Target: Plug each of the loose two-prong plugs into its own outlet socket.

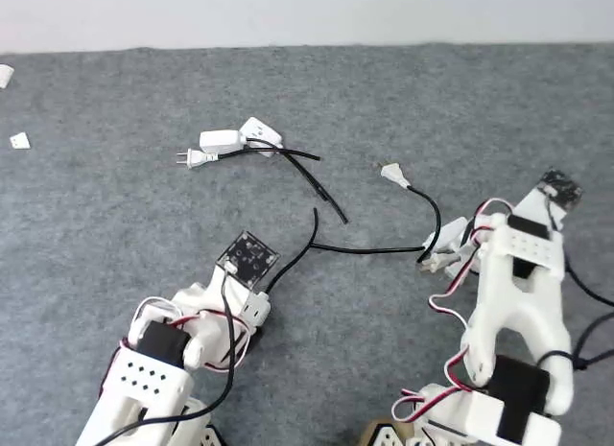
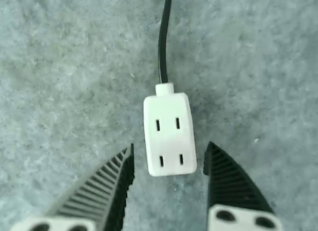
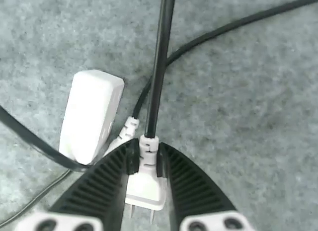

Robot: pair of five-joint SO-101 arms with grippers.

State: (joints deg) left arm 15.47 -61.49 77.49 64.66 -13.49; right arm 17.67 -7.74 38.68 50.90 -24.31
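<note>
plug [image 3: 144, 190] clamped in right end effector [image 3: 146, 147]

We are seeing a wide stretch of grey mat [image 1: 106, 216] lying open on the left side, where a gripper could pass. Black cords [image 1: 321, 192] are crossing the middle between the arms, with white socket blocks [image 1: 223, 139] and a plug [image 1: 197, 158] lying at their far end. Another socket block [image 3: 92, 116] and a cord [image 3: 30, 136] are crowding one side of the right gripper [image 3: 146, 146].
</note>
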